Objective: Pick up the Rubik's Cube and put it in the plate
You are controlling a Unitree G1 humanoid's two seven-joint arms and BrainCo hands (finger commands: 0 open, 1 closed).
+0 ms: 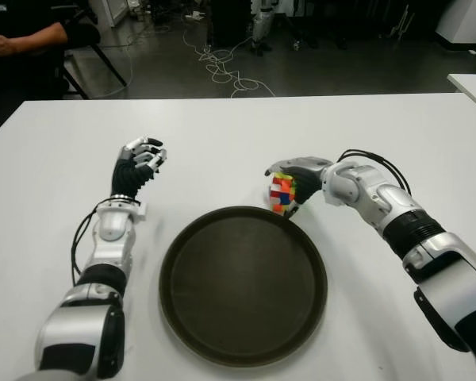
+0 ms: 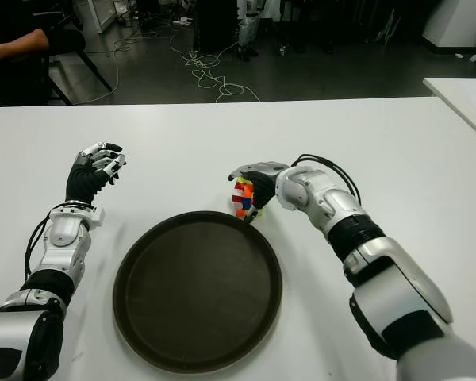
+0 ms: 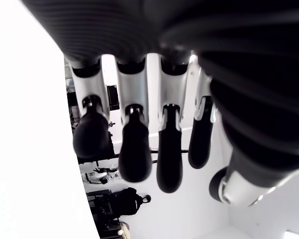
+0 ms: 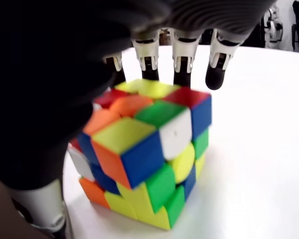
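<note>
The Rubik's Cube (image 1: 283, 193) is a scrambled, many-coloured cube just beyond the far right rim of the round dark plate (image 1: 242, 294). My right hand (image 1: 295, 179) is wrapped over it: the fingers (image 4: 182, 55) press on its far side and the thumb covers the near side. In the right wrist view the cube (image 4: 144, 154) sits tilted, its lower edge close to the white table (image 4: 259, 149). Whether it touches the table I cannot tell. My left hand (image 1: 141, 159) shows to the left of the plate, fingers (image 3: 134, 154) relaxed and holding nothing.
The white table (image 1: 238, 127) extends beyond and to both sides of the plate. A person's arm (image 1: 24, 38) shows at the far left past the table. Cables (image 1: 222, 67) lie on the floor behind. A second table corner (image 1: 472, 83) is at the right.
</note>
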